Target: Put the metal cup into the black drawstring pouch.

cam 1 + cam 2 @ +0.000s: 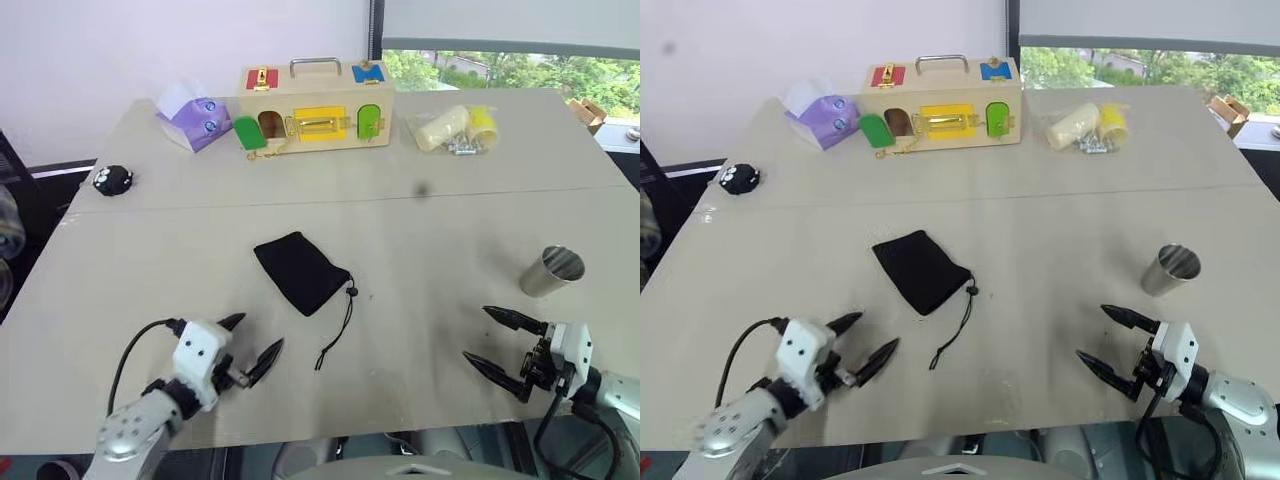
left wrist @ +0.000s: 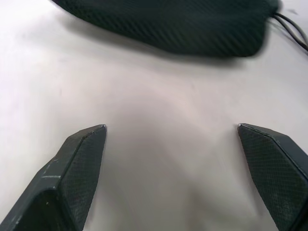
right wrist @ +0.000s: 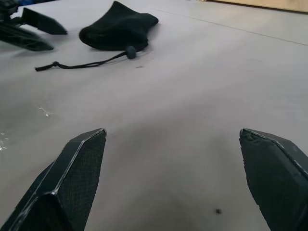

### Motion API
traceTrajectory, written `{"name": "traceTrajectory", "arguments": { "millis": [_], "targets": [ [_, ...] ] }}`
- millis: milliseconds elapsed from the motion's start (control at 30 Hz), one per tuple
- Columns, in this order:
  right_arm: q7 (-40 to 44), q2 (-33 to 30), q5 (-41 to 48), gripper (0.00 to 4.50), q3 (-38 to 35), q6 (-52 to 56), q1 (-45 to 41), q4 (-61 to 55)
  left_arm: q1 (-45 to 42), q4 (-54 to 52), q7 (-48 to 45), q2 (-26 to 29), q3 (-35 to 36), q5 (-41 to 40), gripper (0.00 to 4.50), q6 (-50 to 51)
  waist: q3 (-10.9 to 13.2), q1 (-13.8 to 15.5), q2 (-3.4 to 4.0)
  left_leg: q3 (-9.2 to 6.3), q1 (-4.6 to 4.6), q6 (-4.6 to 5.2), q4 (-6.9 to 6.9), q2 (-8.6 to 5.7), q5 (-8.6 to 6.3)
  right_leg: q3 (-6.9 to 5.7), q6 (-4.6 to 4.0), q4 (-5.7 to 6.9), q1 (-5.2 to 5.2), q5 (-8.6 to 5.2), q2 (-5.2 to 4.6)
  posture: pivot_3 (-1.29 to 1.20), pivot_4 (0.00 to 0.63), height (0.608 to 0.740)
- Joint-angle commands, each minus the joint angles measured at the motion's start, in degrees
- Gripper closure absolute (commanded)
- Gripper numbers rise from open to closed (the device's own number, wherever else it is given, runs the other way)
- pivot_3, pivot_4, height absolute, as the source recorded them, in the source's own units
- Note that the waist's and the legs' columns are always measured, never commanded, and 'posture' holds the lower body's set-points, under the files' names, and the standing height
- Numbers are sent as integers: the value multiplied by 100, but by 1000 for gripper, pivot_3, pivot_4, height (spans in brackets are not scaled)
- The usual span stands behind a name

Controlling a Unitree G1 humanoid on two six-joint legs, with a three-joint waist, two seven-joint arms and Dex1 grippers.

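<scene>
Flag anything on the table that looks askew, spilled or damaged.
Nothing stands out. The cup stands upright near the right gripper; the pouch lies flat mid-table with its cord trailing loose. The wooden box at the far edge has a small door open, apparently part of the toy.

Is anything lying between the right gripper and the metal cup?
No. In the left eye view only bare table separates the open right gripper from the metal cup.

Matte black pouch (image 1: pixel 299 271), shiny silver cup (image 1: pixel 552 271), beige table (image 1: pixel 420 230).
</scene>
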Motion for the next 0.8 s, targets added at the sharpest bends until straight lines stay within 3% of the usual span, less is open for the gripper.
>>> {"name": "traceTrajectory", "arguments": {
  "millis": [33,333,533,800],
  "targets": [
    [-23,81,166,24,44,6,86,-312,-354,-395,-121,53,-240,-44,0,-116,1,51,1,0,1,0,3,0,0,0,0,0,3,0,0,0,150,740],
    [172,93,289,24,225,-96,302,-630,-2057,-1,477,-264,-1253,687,0,330,-5,73,-1,0,7,19,10,1,15,-12,15,2,6,23,4,0,150,740],
    [118,135,288,24,295,-105,279,-693,-2145,326,448,34,-1606,1387,0,66,-6,31,5,-1,7,15,-5,3,14,-10,16,3,1,23,8,0,150,740],
    [199,194,245,24,302,-234,251,-513,-2142,312,792,-146,-1492,1543,0,196,-6,73,4,-1,4,18,3,4,13,-10,15,3,-2,23,5,0,150,740]
  ]
}}
